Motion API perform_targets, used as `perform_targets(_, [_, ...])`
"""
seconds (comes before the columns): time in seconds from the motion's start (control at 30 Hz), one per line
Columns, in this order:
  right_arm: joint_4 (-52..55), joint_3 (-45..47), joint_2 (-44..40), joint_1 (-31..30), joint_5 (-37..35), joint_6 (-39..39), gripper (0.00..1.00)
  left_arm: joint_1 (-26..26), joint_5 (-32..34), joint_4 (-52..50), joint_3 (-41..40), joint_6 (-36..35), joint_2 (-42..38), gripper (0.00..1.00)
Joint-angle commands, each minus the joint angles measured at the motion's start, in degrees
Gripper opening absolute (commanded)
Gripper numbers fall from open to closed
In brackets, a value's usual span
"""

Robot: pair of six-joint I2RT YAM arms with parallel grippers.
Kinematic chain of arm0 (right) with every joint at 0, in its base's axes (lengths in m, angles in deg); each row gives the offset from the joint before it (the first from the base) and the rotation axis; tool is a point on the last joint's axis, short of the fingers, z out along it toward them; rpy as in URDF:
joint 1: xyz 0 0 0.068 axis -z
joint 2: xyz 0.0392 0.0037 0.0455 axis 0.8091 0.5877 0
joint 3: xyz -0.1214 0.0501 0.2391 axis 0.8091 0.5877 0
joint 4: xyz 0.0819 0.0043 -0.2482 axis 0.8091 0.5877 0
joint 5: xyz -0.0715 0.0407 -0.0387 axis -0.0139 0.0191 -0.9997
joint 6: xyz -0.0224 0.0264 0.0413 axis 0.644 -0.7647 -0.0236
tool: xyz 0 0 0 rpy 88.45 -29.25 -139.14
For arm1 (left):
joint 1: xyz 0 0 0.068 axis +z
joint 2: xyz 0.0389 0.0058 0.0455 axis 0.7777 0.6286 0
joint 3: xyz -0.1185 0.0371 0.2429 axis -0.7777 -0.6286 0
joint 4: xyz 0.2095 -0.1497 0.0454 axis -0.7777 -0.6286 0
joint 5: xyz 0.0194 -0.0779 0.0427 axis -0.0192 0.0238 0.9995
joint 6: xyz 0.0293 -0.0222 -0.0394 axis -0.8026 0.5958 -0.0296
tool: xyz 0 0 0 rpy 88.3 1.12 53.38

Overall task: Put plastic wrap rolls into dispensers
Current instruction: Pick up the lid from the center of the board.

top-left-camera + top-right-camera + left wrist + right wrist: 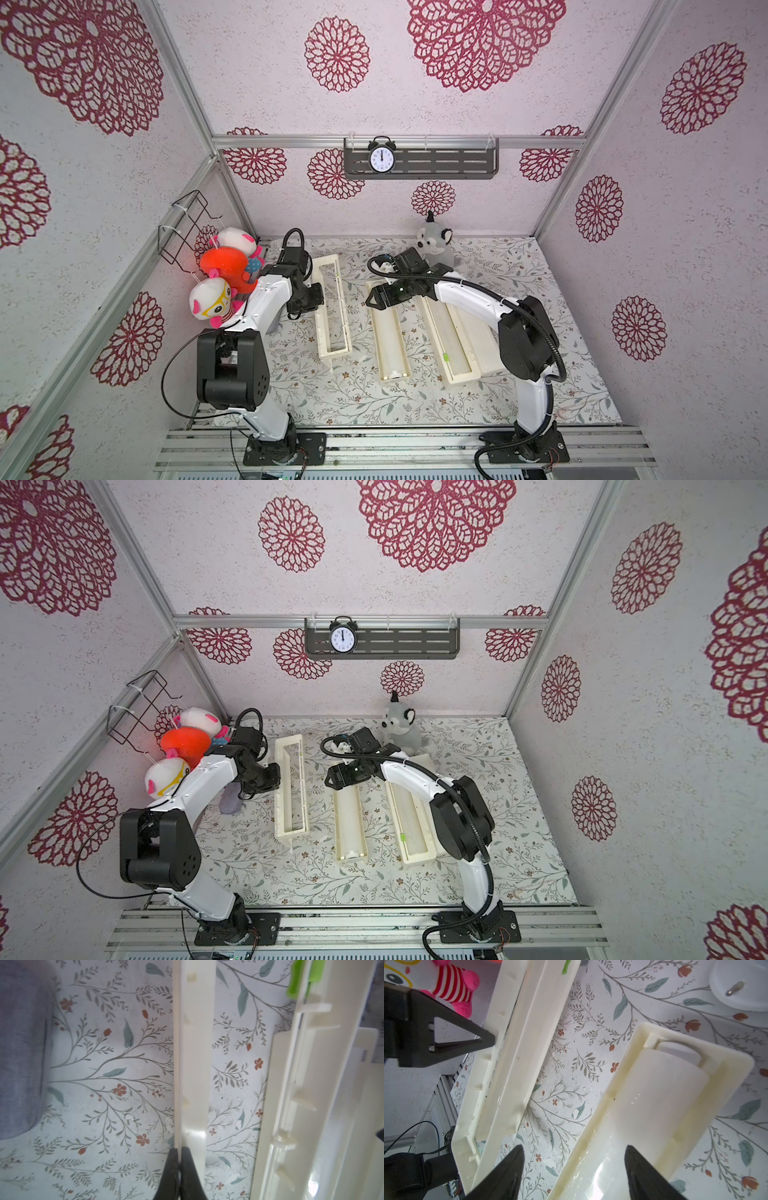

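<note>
In both top views three long cream-white dispenser parts are side by side, the left one held up above the flowered cloth. The left dispenser [332,307] [291,787] is an open frame with a green slider [295,978]. My left gripper [318,293] [179,1149] is shut on its thin side wall [176,1064]. The middle dispenser [380,365] [737,1059] holds a white plastic wrap roll [388,332] [654,1105]. My right gripper [370,300] [574,1148] hangs open above its far end and holds nothing. The right dispenser [453,345] lies open, partly hidden by my right arm.
Plush toys [220,286] hang at the left wall, close to my left arm. A grey plush [436,245] sits at the back. A purple-grey soft thing [230,802] lies under my left arm. A white round object [741,985] rests beyond the middle dispenser.
</note>
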Motion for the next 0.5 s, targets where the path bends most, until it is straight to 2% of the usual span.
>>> perform_targets(0.0, [-3.61, 0.23, -5.22, -0.50, 0.58, -4.22, 0.76, -1.06, 8.75, -5.87, 3.59, 4.92, 2.02, 0.00])
perform_targets(0.17, [-3.39, -2.82, -4.53, -3.75, 0.79, -5.75, 0.74, -4.03, 16.99, -12.92, 12.45, 11.60, 5.46, 0.00])
perform_targets(0.3, [-5.87, -3.46, -3.15, -5.18, 2.29, -8.15, 0.68, -5.06, 15.04, -13.78, 18.20, 17.84, 8.23, 0.00])
perform_targets(0.47, [-9.50, -3.99, -1.62, -6.09, 4.08, -11.34, 0.59, -8.18, 14.60, -14.60, 23.91, 22.01, 12.75, 0.00])
